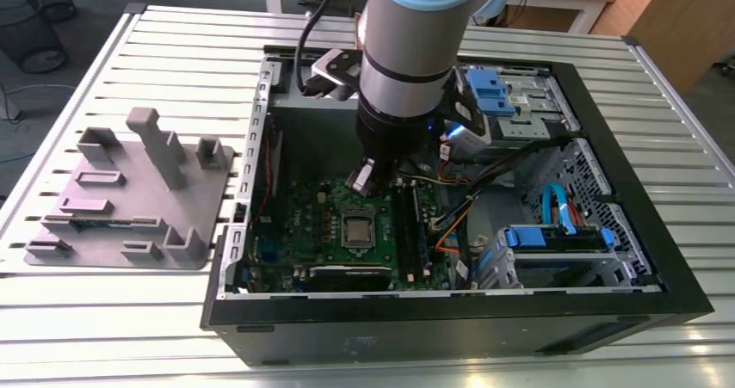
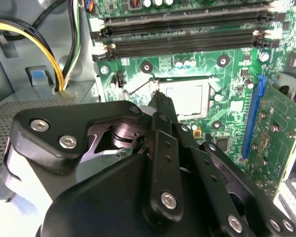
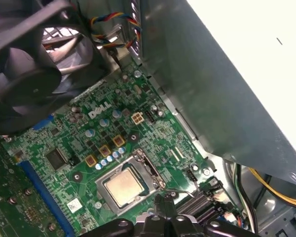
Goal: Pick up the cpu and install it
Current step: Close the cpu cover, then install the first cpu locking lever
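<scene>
Exterior view, from its left to its right. A grey plastic tray (image 1: 126, 199) with upright posts lies on the slatted metal table (image 1: 103, 319), well apart from the arm. Just beside it, toward the exterior view's right, stands an open black computer case (image 1: 460, 311) with the green motherboard (image 1: 316, 224) lying flat inside. The cpu (image 1: 358, 230) sits within the socket frame (image 1: 357, 218) near the middle of the board, its silvery top facing up. The robot arm (image 1: 408, 52) comes down into the case from above, and the gripper (image 1: 365, 181) hangs just above the board, close to the socket's far edge. Further to the exterior view's right are bundled cables (image 1: 460, 220) and blue drive brackets (image 1: 557, 237).

In the first wrist view the cpu (image 3: 123, 187) lies seated in the socket frame (image 3: 148, 170), with a black fan (image 3: 34, 74) near the board's edge. In the second wrist view the fingertips (image 2: 160, 101) appear closed together to a narrow point, holding nothing, just short of the cpu (image 2: 185, 98); memory slots (image 2: 187, 34) run beyond it and yellow wires (image 2: 44, 49) hang to one side
</scene>
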Available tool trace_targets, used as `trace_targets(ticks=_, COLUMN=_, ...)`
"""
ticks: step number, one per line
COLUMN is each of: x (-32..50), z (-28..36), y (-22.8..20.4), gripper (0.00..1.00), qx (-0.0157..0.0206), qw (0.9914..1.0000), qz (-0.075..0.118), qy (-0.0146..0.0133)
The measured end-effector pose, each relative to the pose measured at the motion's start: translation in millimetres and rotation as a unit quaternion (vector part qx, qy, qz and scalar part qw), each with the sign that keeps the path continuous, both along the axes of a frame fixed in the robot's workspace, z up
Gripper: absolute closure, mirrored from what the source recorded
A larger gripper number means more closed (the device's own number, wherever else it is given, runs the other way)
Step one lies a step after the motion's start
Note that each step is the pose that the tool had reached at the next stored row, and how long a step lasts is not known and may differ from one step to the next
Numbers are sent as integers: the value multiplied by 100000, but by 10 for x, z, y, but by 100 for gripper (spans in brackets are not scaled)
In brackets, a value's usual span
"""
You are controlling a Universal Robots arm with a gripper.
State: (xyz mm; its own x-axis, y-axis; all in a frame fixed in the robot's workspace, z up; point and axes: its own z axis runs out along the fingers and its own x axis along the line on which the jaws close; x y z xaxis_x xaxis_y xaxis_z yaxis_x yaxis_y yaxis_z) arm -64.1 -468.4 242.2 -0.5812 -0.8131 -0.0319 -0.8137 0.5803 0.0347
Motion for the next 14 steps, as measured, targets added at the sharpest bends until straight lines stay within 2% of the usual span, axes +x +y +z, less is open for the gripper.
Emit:
trace_targets(ticks=4, x=-91, z=-3, y=-33, gripper=89, qx=2, qw=100000, qz=-2, qy=-33)
trace_targets(ticks=9, x=-155, z=-9, y=-112, gripper=89, qx=1, qw=100000, qz=0, qy=-34)
trace_targets(ticks=14, x=-170, z=-11, y=-122, gripper=89, qx=-1, qw=100000, qz=0, qy=-34)
